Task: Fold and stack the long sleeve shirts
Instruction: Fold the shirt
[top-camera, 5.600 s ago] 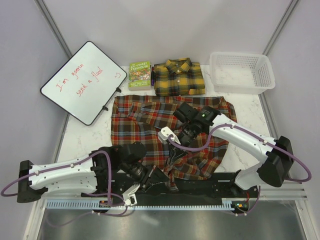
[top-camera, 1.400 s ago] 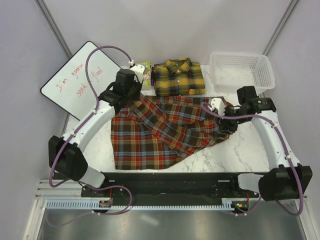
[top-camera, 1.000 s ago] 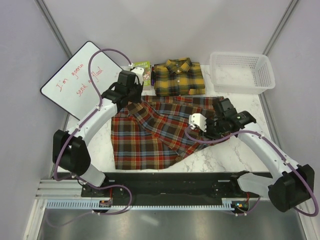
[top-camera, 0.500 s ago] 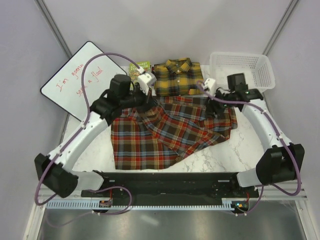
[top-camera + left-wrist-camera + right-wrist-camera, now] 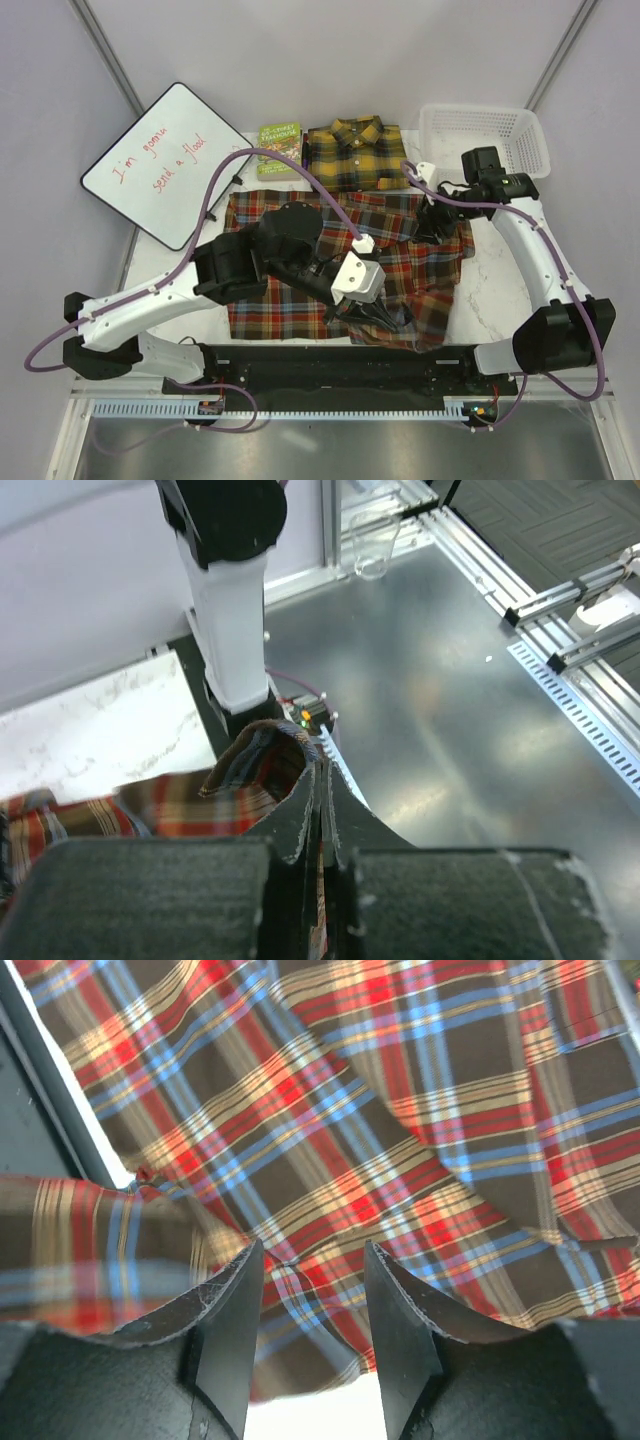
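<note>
Pinching a fold of the red-brown shirt (image 5: 270,290) between fully closed fingers, the left gripper (image 5: 388,318) is holding that cloth high over the middle of the table (image 5: 490,285). The right gripper (image 5: 433,220) is hovering over the shirt's far right part, its fingers spread and gripping nothing. The yellow shirt (image 5: 356,155) is lying neatly folded at the far edge. The red-brown shirt is, I judge, being folded across itself. Next, the left gripper is probably going to need to lay its cloth flat and let go.
</note>
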